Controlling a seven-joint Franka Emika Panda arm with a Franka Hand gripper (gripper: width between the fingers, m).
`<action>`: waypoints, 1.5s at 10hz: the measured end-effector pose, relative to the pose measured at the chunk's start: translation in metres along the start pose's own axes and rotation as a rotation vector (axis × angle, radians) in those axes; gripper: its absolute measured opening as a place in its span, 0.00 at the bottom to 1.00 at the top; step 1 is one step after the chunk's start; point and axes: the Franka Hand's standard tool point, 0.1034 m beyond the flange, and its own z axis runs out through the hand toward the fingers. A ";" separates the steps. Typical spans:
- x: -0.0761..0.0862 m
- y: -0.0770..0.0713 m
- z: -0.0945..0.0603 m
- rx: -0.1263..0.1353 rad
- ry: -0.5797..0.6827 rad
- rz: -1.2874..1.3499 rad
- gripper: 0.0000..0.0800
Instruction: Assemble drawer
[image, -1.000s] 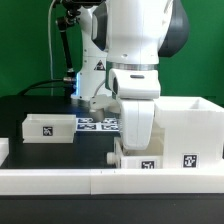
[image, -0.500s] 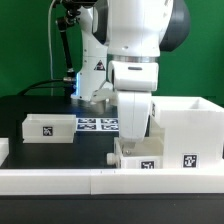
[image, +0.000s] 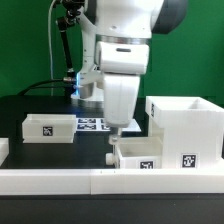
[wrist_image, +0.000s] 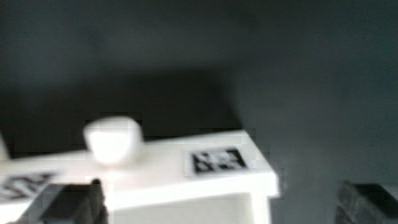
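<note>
The gripper hangs with fingers spread wide and holds nothing. The tray sits just beside the casing, below the fingers and offset toward the casing.

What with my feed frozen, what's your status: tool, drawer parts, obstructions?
Tool open, empty, hovering at end of front tray. Casing beside that tray; second tray apart, by marker board. Nothing blocking in view.
</note>
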 end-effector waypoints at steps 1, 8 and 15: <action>-0.010 0.008 0.000 0.008 -0.001 -0.029 0.81; -0.031 0.011 0.014 0.016 0.126 -0.042 0.81; -0.010 0.019 0.039 0.047 0.253 0.001 0.81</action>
